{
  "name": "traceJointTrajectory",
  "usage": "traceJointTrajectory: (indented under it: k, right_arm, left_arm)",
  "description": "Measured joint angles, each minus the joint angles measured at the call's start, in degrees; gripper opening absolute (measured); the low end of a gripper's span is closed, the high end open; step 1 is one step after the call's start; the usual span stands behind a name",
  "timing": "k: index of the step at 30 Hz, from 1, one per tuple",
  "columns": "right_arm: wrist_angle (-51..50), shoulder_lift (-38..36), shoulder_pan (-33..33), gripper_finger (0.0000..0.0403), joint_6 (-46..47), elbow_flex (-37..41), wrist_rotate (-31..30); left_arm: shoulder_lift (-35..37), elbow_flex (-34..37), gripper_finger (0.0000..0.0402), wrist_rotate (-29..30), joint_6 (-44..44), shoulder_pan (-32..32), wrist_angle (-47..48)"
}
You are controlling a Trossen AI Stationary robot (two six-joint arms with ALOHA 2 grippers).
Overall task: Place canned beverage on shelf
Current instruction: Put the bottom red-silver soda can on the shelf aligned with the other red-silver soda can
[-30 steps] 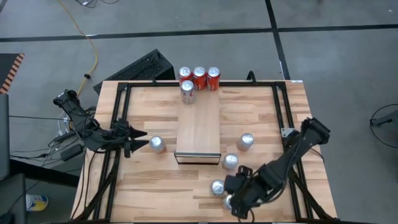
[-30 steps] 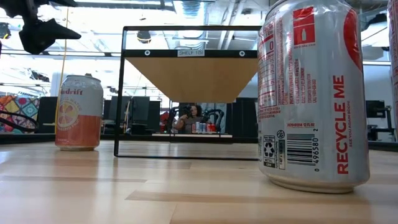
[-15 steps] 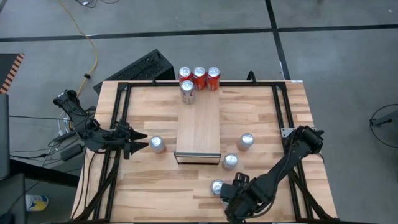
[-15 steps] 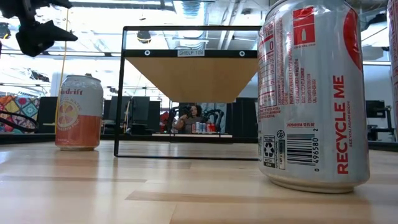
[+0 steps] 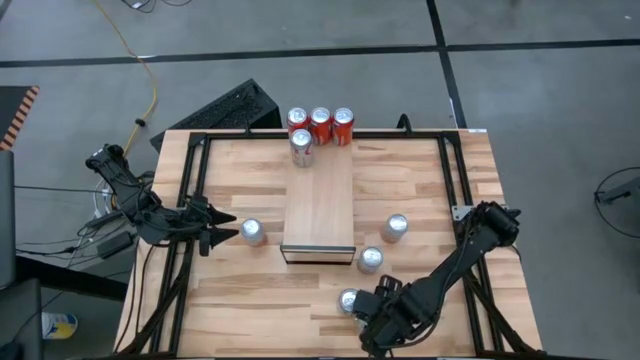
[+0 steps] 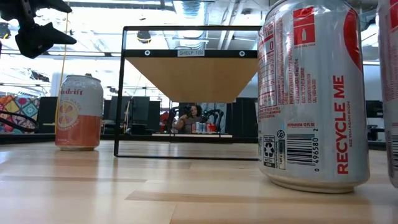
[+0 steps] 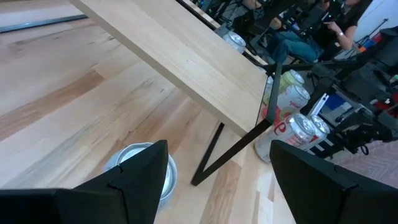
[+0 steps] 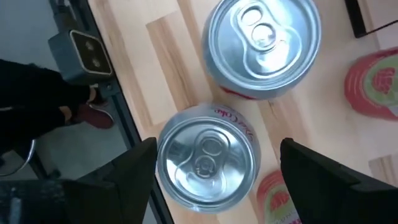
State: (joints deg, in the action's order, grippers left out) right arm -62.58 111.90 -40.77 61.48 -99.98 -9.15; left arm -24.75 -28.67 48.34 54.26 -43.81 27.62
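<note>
The shelf (image 5: 318,210) stands mid-table with four cans (image 5: 301,148) on its far end. Three of them are red. Loose silver-topped cans (image 5: 396,227), (image 5: 371,259), (image 5: 349,300) stand right of and nearer than the shelf. My right gripper (image 5: 372,325) points down, open, over a can (image 8: 208,155) by the table's near edge; its fingers (image 8: 134,171) stand either side of the can's top, apart from it. My left gripper (image 5: 232,232) is open, level, just left of a can (image 5: 252,232), also seen in its wrist view (image 7: 146,171).
The table's black frame rails (image 5: 190,200) run along both sides. In the low view a large can (image 6: 311,93) stands close, an orange-and-white can (image 6: 79,112) stands left of the shelf legs (image 6: 119,93), and another can (image 6: 388,93) is cut off at the right edge.
My right gripper has come down over the nearest can, which it now hides in the high view. It stays open. The can at the low view's right edge shows farther into the picture.
</note>
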Motion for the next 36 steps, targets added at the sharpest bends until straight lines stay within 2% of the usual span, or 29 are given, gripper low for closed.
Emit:
traceJointTrajectory:
  k: [15, 26, 36]
  right_arm:
    - [1.4, 0.0, -0.9, 0.0317, 1.4, 1.1, 0.0]
    - [1.5, 2.9, -1.2, 0.0316, 0.6, 1.1, 1.8]
    - [1.9, 2.9, -0.9, 0.0255, -2.5, 1.0, 2.8]
  left_arm:
    - [0.0, 0.0, 0.027, 0.0, 0.0, 0.0, 0.0]
    - [0.0, 0.0, 0.027, 0.2, 0.9, 0.0, -0.1]
    - [0.0, 0.0, 0.027, 1.1, 2.1, 0.0, -0.1]
